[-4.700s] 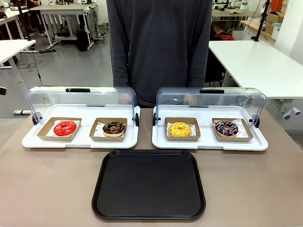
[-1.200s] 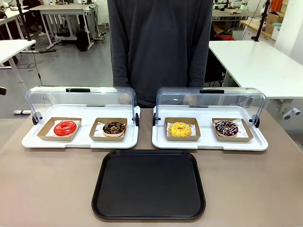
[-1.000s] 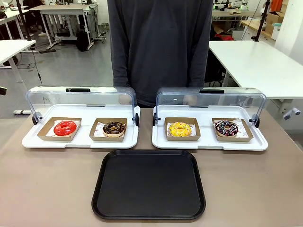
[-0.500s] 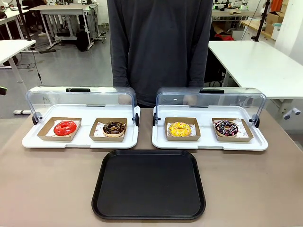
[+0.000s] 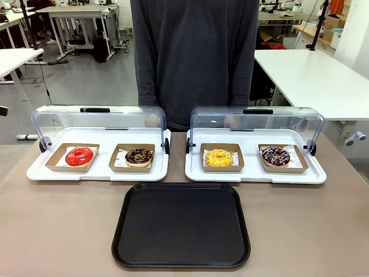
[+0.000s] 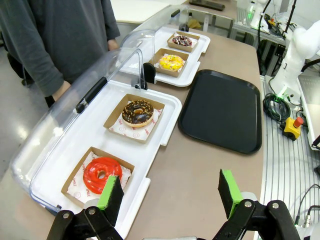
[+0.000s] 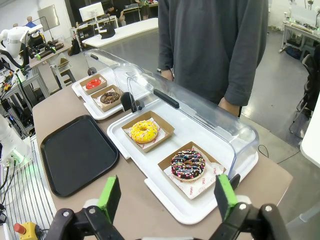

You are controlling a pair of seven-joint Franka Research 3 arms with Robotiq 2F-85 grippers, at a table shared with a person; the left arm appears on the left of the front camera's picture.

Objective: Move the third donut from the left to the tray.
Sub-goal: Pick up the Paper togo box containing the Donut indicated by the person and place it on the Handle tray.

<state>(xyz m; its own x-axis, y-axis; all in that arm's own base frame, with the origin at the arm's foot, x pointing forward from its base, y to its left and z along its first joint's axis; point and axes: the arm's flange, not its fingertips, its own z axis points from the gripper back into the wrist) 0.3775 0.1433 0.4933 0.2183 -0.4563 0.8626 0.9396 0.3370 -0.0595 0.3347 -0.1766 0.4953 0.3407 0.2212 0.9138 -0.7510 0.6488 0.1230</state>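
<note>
The yellow-glazed donut (image 5: 219, 157) rests in its brown cardboard holder on the left half of the right white tray (image 5: 253, 175); it also appears as the yellow donut (image 6: 171, 62) and yellow donut (image 7: 144, 131) in the wrist views. The black tray (image 5: 181, 225) lies bare at the table's near middle, black tray (image 6: 222, 110), black tray (image 7: 77, 154). My left gripper (image 6: 169, 193) hangs open high above the table near the red donut. My right gripper (image 7: 166, 195) hangs open above the table's edge near the sprinkled donut. Both hold nothing.
Left white tray (image 5: 98, 171) holds a red donut (image 5: 79, 156) and a chocolate donut (image 5: 139, 156). A dark sprinkled donut (image 5: 275, 156) sits right of the yellow one. Clear domed lids (image 5: 256, 124) stand raised behind both trays. A person in a grey top (image 5: 194, 55) stands at the far side.
</note>
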